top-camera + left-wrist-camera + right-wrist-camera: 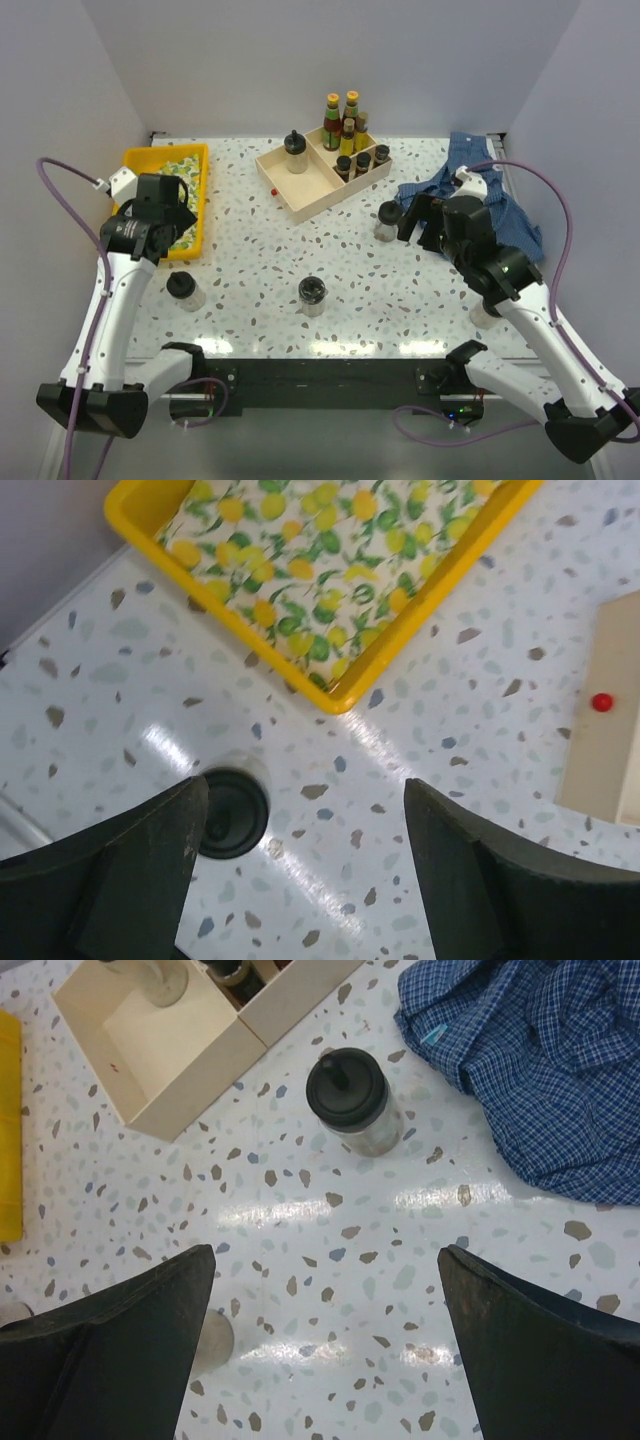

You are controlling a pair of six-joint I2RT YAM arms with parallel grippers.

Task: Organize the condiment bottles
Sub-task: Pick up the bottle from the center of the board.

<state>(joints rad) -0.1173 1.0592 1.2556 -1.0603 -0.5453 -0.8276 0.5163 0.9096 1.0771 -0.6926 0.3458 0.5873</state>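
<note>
Several condiment bottles stand in the wooden divided box [300, 195]: slim sauce bottles [332, 122], small dark-capped ones [362, 162] and a black-lidded jar [295, 152]. Loose jars stand on the table at front left [185, 290], front middle [312, 296] and right of the box [387, 220]. My left gripper [160, 232] [305, 785] hangs open above the table, the front-left jar [232, 810] just beside its left finger. My right gripper [418, 222] [325, 1252] is open too, with the right jar [350, 1100] ahead of its tips and bare table between its fingers.
A yellow tray [200, 190] lined with a lemon-print cloth sits at the back left. A blue checked cloth [495, 190] lies crumpled at the back right. Another jar [484, 314] stands by the right arm, partly hidden. White walls close in the table.
</note>
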